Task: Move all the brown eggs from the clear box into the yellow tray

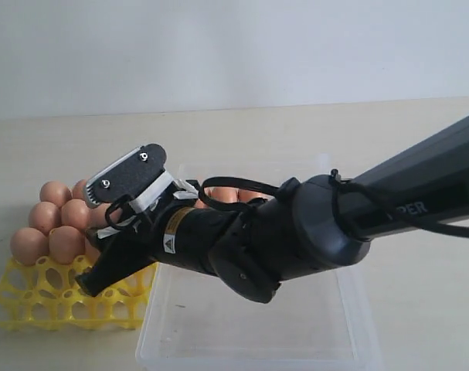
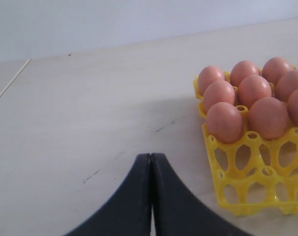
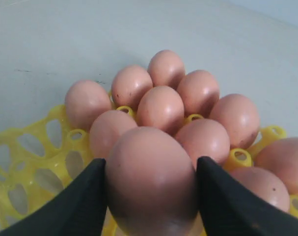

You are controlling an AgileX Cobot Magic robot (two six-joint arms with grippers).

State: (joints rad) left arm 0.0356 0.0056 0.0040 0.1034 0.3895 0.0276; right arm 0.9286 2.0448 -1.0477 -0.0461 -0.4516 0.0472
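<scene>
My right gripper (image 3: 151, 167) is shut on a brown egg (image 3: 151, 184), one black finger on each side of it, just above the yellow tray (image 3: 26, 147). Several brown eggs (image 3: 161, 105) fill the tray's cups behind it. From the exterior, the right arm (image 1: 296, 232) reaches leftward over the clear box (image 1: 242, 348) to the yellow tray (image 1: 56, 305) and its eggs (image 1: 49, 216). A little orange-brown shell (image 1: 222, 193) shows in the box behind the arm. My left gripper (image 2: 151, 156) is shut and empty over the tabletop, beside the yellow tray (image 2: 237, 191) and its eggs (image 2: 252, 91).
The near rows of the tray's cups (image 1: 33, 305) hold nothing. Pale tabletop (image 2: 90, 113) stretches away beside the tray. A white wall (image 1: 234, 46) stands behind the table. The right arm hides much of the box's far part.
</scene>
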